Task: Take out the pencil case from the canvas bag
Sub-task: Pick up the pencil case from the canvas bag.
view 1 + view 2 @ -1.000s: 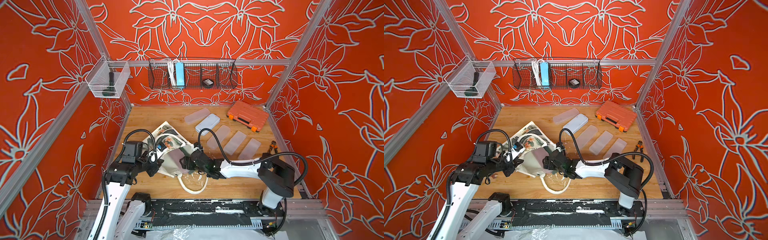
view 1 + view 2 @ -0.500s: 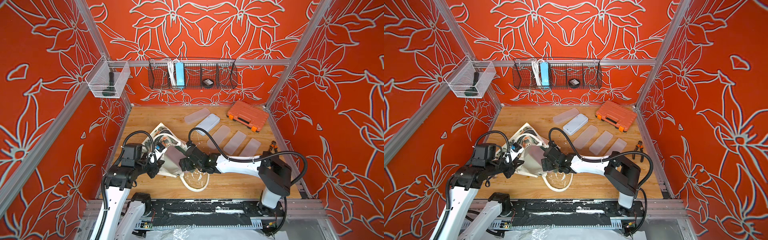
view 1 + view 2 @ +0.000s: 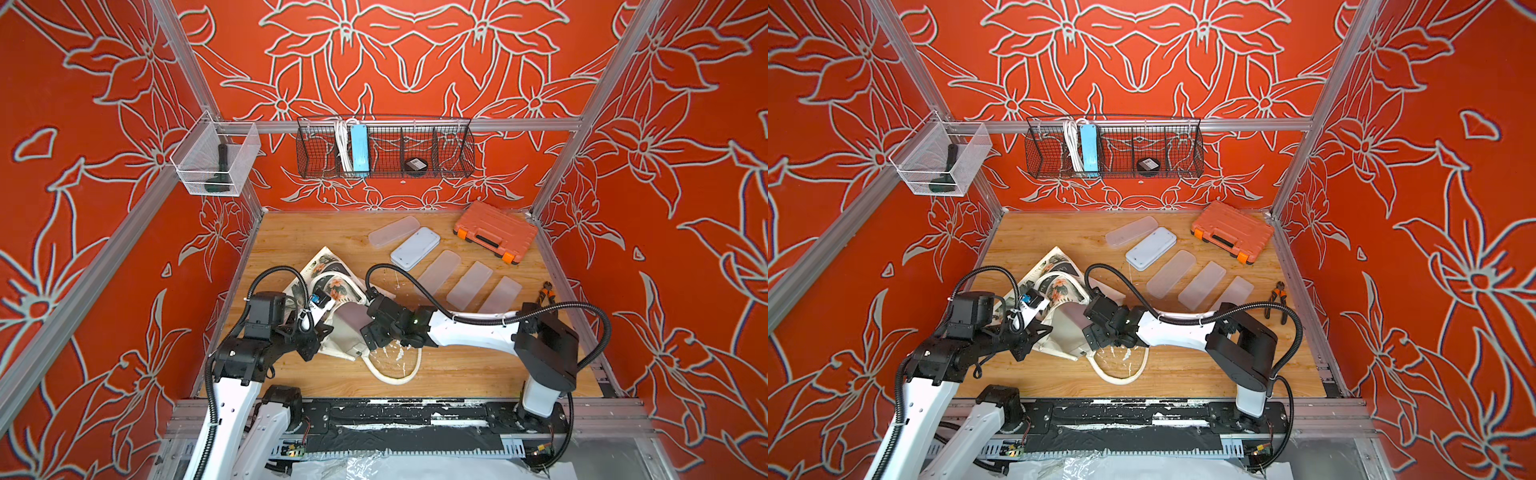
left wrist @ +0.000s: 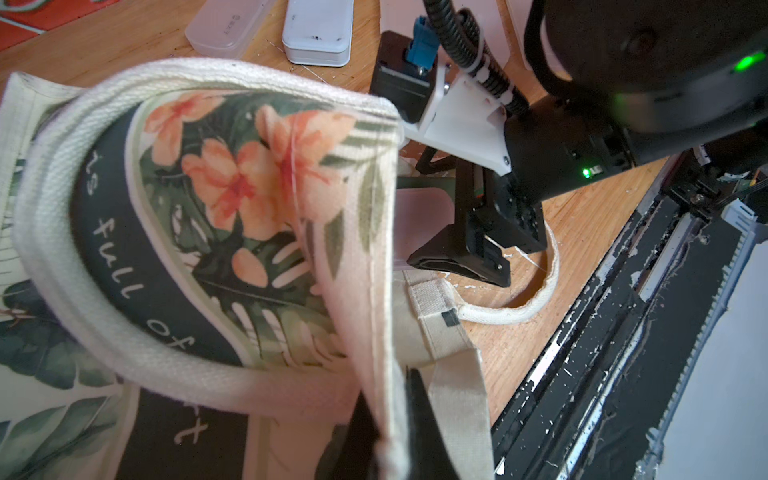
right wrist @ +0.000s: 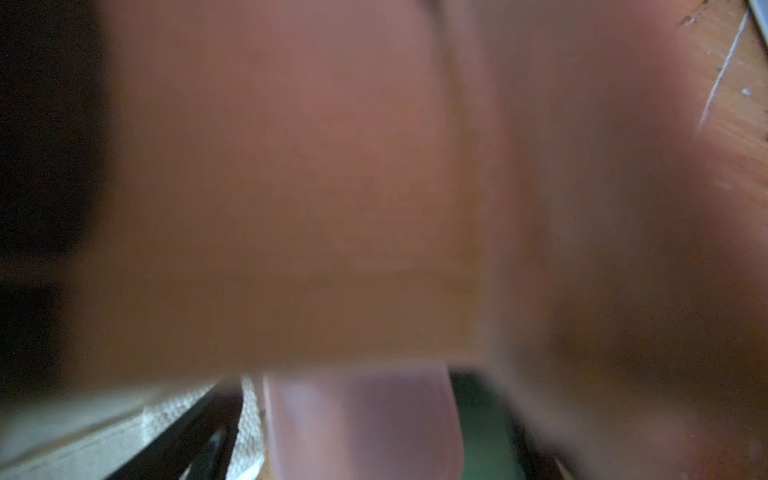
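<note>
In both top views the right end effector [image 3: 365, 328] [image 3: 1088, 326] sits at the mouth of the canvas bag [image 3: 341, 343], as it did a second ago. Its forearm reaches out further, and its cable now arches over the bag's far corner. Its jaws stand spread on either side of the translucent pinkish pencil case [image 3: 350, 318], whose end pokes out of the bag's opening while the rest stays inside. The left end effector [image 3: 318, 332] has barely shifted and still pinches the bag's rim, holding the upper flap raised. The bag lies at the near left of the desk [image 3: 457, 374]; the loose cases [image 3: 469, 284], the orange toolbox [image 3: 494, 237] and the pliers [image 3: 1278, 299] are where they were. In the left wrist view, the left end effector [image 4: 390, 436] is pressed together on the cream hem, and beyond the floral panel the right end effector [image 4: 415, 212] straddles the case [image 4: 419, 232]; whether its fingers touch it I cannot tell. The right wrist view is blurred brown nearly all over, with a strip of white woven cloth [image 5: 249, 428] and the end of the pinkish case showing at the bottom.
</note>
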